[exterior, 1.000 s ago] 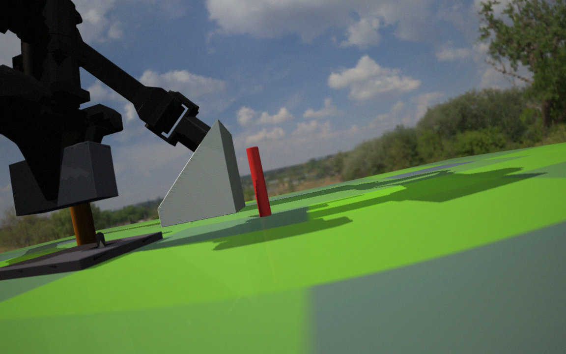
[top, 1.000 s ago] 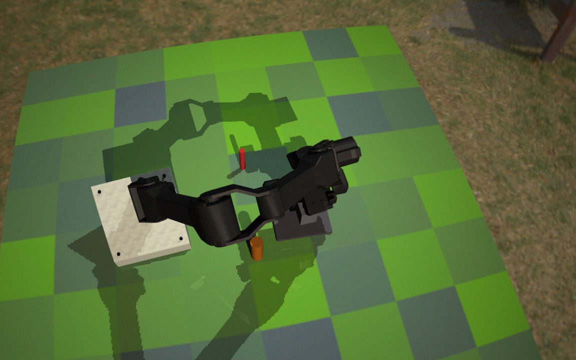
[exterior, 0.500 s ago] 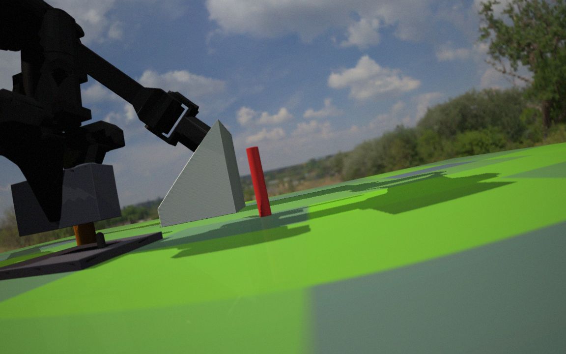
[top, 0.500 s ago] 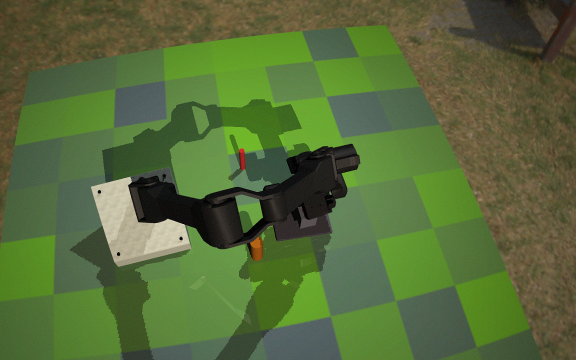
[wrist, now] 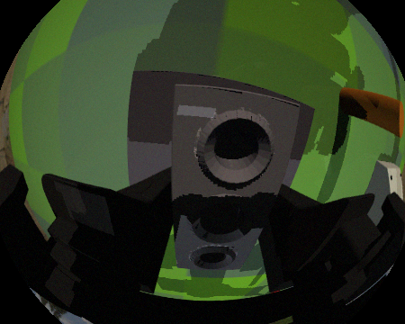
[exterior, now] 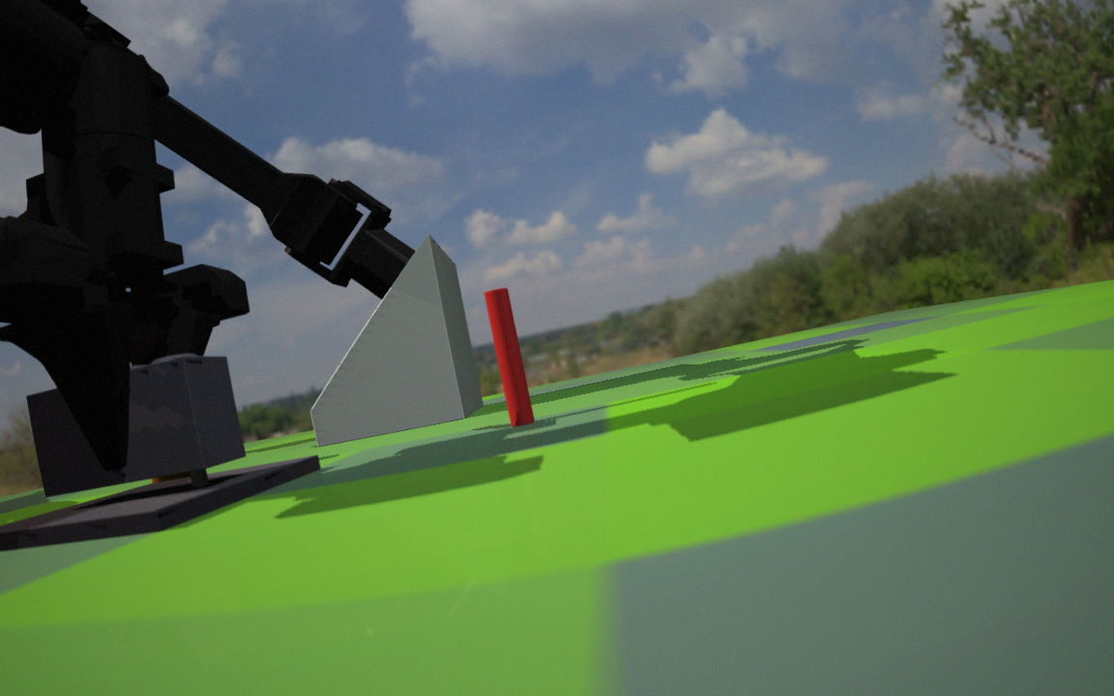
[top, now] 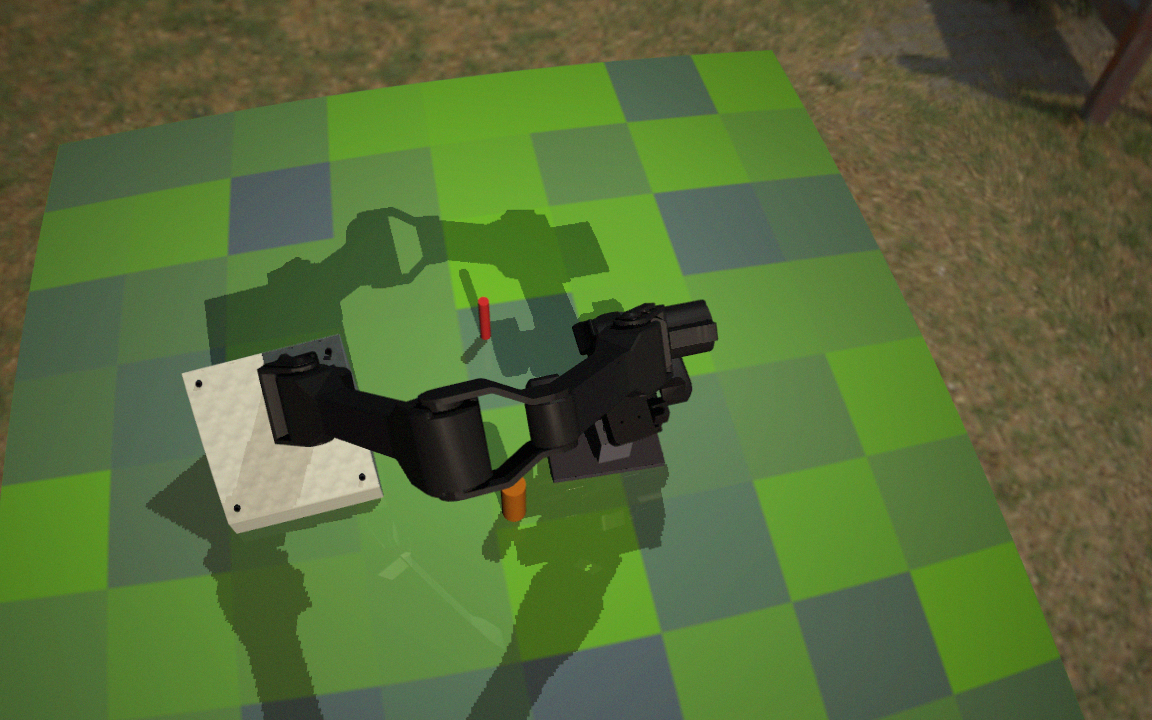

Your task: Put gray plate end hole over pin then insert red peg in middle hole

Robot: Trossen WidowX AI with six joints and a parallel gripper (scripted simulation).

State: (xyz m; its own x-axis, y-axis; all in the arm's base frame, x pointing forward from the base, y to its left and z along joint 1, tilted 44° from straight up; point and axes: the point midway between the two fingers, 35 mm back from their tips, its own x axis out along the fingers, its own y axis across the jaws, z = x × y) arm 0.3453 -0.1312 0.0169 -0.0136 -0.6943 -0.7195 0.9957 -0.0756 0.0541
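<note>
My gripper [exterior: 94, 415] [wrist: 216, 173] is shut on the gray plate [exterior: 185, 406] [wrist: 189, 148] and holds it level just above the dark base [top: 647, 458] [exterior: 111, 519] [wrist: 148, 103]. In the wrist view the plate runs away from me and shows a large hole [wrist: 238, 144] in front of the fingers and another hole [wrist: 211, 257] below them. The base's pin [exterior: 197, 476] shows right under the plate's edge; I cannot tell whether it has entered a hole. In the top view the arm hides part of the plate. The red peg [top: 483, 317] [exterior: 509, 356] stands upright on the mat, behind the base.
An orange cylinder [top: 514, 503] [wrist: 373, 110] stands on the mat just beside the base's near corner. The arm's white mount block [top: 231, 438] [exterior: 405, 363] [wrist: 387, 180] sits to the left. The checkered green mat [top: 831, 501] is ringed by grass.
</note>
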